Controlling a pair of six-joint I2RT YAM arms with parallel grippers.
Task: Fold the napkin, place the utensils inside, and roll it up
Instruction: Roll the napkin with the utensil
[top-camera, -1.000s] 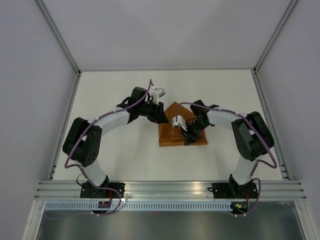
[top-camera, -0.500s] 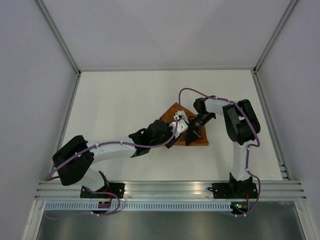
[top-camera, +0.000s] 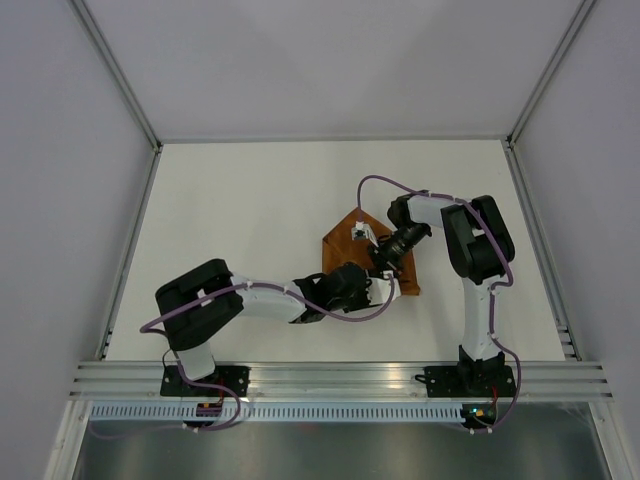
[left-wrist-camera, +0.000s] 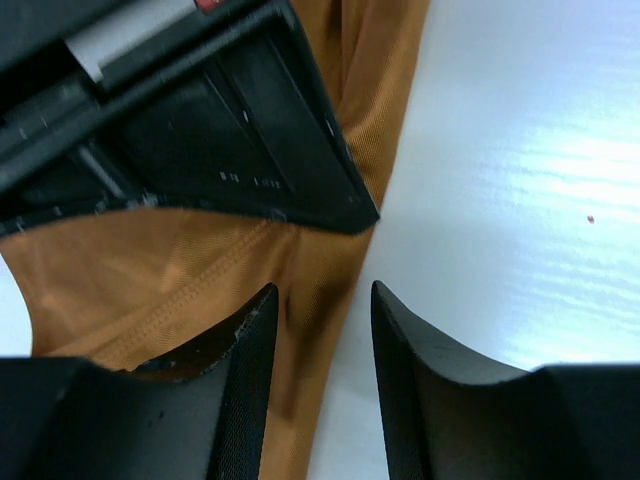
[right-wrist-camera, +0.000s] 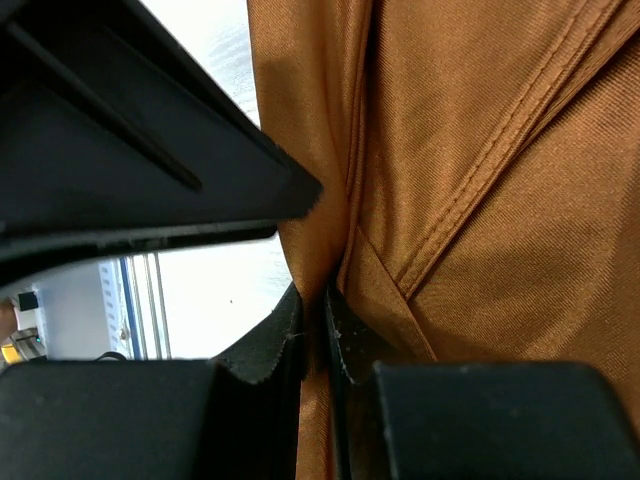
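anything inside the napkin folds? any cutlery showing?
No cutlery shows. The napkin shows only layered cloth and hems, and the right gripper pinches one fold. Whatever lies between the layers is hidden by the cloth itself.

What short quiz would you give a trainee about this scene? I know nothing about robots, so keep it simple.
1. Pick one: the napkin is A) blue, B) rust-brown, C) white.
2. True or false: the right gripper is shut on a fold of the napkin.
3. Fill the gap: the left gripper holds its jaws ____ above the napkin's edge.
Key: 1 B; 2 true; 3 open.
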